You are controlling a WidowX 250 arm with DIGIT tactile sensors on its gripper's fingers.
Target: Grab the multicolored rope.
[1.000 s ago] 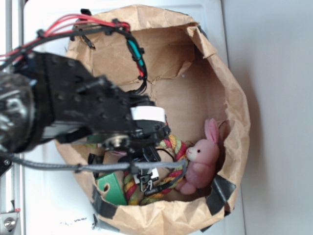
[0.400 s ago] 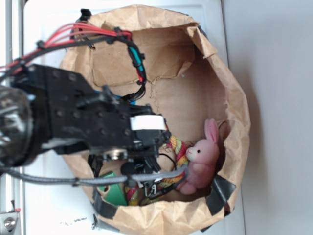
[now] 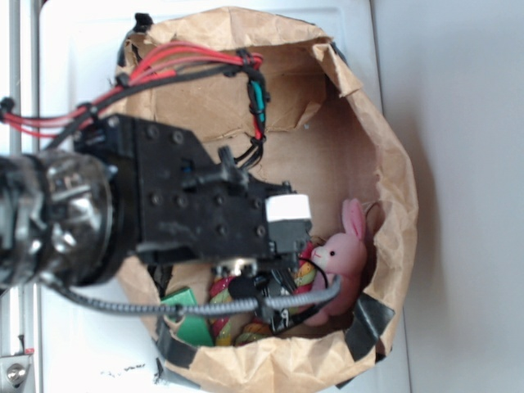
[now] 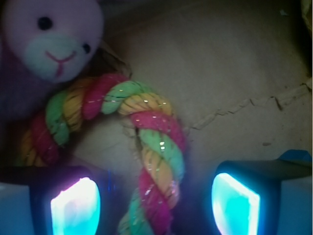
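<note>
In the exterior view, the black arm is seen reaching down into a brown paper bag [image 3: 385,147] whose rim is rolled open. The gripper [image 3: 266,299] is lowered near the bag's floor, largely hidden under the wrist block and a grey cable. The multicolored rope [image 3: 223,315] is seen just beneath and beside the gripper, its red, yellow and green strands showing at the lower edge of the bag. A pink bunny [image 3: 342,260] is propped against the bag wall just beyond the gripper, and a green toy [image 3: 190,321] lies on the opposite side of it. Whether the fingers touch the rope cannot be judged from here, since the arm covers that spot.

In the wrist view, the gripper [image 4: 155,203] is shown with its two glowing pads [image 4: 76,208] spread wide apart. The multicolored rope [image 4: 156,142] is seen curving in an arch ahead of the gripper, with one leg running down between the pads, apparently clear of both. The other end bends away toward the pink bunny [image 4: 46,39], whose face is seen ahead of the pad at the picture's left. Brown paper of the bag floor [image 4: 230,73] fills the rest.
</note>
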